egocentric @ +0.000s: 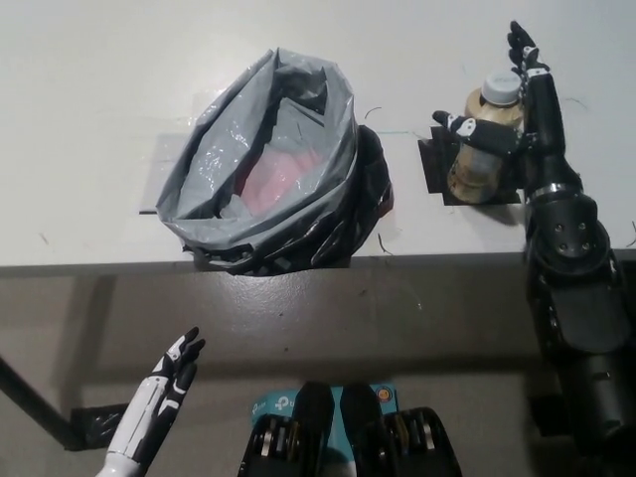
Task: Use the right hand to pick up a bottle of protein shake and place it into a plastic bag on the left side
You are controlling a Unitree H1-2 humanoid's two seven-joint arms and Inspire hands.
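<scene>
Head view: my black right hand (pixel 502 109) spread open against the bottle (pixel 484 145) on the desk (pixel 89 79); rigid, smooth, probably heavy, so I'd grip mid-body; white left hand (pixel 171 373) rests open

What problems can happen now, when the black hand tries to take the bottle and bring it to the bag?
1. The right hand is only partly around the bottle, with some fingers pointing away, so the tall bottle may tip or slip.
2. The plastic bag sits at the table edge, and its mouth is crumpled. A bottle dropped off-centre could hit the rim and fall off.
</scene>
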